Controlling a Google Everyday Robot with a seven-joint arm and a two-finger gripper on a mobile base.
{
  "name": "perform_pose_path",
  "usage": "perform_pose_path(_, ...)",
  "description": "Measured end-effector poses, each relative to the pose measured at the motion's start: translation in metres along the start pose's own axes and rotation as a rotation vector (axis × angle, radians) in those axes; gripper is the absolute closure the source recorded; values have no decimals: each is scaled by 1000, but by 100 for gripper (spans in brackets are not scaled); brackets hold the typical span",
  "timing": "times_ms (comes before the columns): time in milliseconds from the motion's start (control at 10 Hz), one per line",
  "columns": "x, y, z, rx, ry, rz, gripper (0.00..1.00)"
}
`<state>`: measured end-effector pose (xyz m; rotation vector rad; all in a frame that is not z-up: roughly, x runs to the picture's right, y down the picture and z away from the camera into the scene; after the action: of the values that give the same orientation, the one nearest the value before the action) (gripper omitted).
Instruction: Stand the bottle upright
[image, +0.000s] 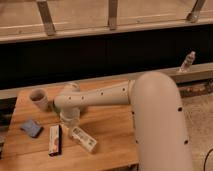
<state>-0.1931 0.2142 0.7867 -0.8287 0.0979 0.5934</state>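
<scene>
A white bottle (84, 139) lies on its side on the wooden table (110, 130), near the front, with its near end pointing to the front right. My gripper (70, 121) hangs down from the white arm (100, 96) just over the bottle's far left end. I cannot tell whether it touches the bottle.
A tan cup (39, 99) stands at the table's back left. A blue sponge (31, 127) and a flat snack packet (54, 140) lie left of the bottle. A small clear bottle (187, 61) stands on the ledge at the far right. My large white arm body (160, 125) covers the table's right side.
</scene>
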Motion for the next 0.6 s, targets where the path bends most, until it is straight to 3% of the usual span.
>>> perform_pose_path(600, 2, -11, -76, 86, -131, -15, 100)
